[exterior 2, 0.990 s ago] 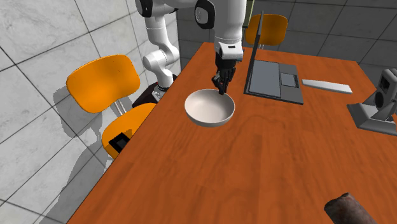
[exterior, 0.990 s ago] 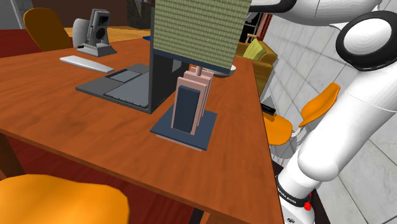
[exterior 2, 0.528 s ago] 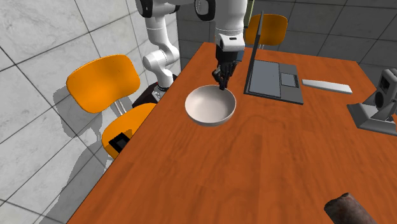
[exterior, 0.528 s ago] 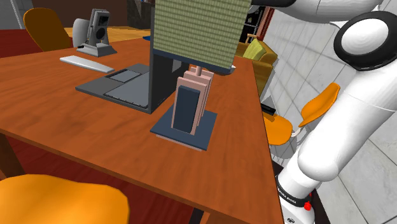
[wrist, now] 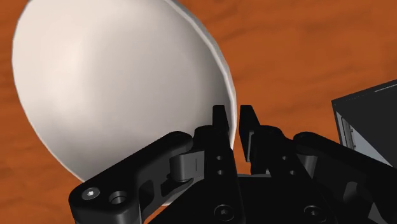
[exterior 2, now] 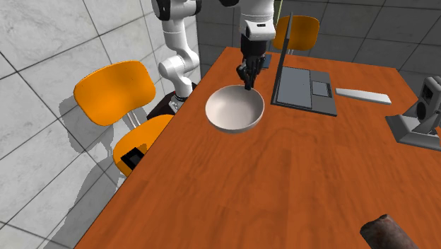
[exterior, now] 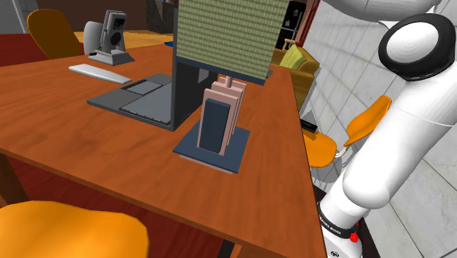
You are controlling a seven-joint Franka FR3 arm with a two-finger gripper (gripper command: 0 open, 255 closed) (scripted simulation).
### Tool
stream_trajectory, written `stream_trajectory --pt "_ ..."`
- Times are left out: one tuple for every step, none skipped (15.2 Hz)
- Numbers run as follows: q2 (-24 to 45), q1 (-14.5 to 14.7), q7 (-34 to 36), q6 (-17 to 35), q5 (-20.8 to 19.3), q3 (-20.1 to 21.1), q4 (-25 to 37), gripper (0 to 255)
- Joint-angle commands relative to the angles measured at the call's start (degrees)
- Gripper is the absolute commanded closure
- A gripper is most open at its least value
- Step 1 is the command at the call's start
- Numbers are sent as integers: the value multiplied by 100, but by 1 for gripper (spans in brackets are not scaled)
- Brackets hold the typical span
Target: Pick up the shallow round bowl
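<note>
- Two black fingers (wrist: 219, 122) of the gripper (wrist: 235, 119) are clamped on the thin rim of the bowl (wrist: 114, 83), one on its hollow side and one on its outer side.
- From the second exterior view, the gripper (exterior 2: 248, 83) points down from the white arm (exterior 2: 256, 15) and grips the bowl's rim on the side nearest the laptop.
- Shallow, round and off-white, the bowl (exterior 2: 234, 109) sits hollow side up over the orange-brown wooden table (exterior 2: 283, 184). It is just beside the open grey laptop (exterior 2: 304, 86). Whether its underside touches the wood I cannot tell.
- Beyond the gripper in the wrist view, a dark corner of the laptop (wrist: 366, 121) lies on the table (wrist: 305, 44).
- Farther along the table, a flat pale bar (exterior 2: 362, 96) lies past the laptop, and a grey device on a stand (exterior 2: 422, 106) is near the second exterior view's right edge.
- Off the table, an orange chair (exterior 2: 116, 88) stands against the tiled wall.
- In the shoulder view, a pink lamp on a dark base (exterior: 220, 121), whose shade has a green woven pattern, stands just beside the laptop (exterior: 146, 99).
</note>
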Motion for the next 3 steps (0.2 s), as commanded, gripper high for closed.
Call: stream_trajectory --pt "65 -1 -5 -181 5 -1 247 255" --pt "70 -1 -5 -194 6 -1 265 255" --pt "70 -1 -5 -194 6 -1 265 255"
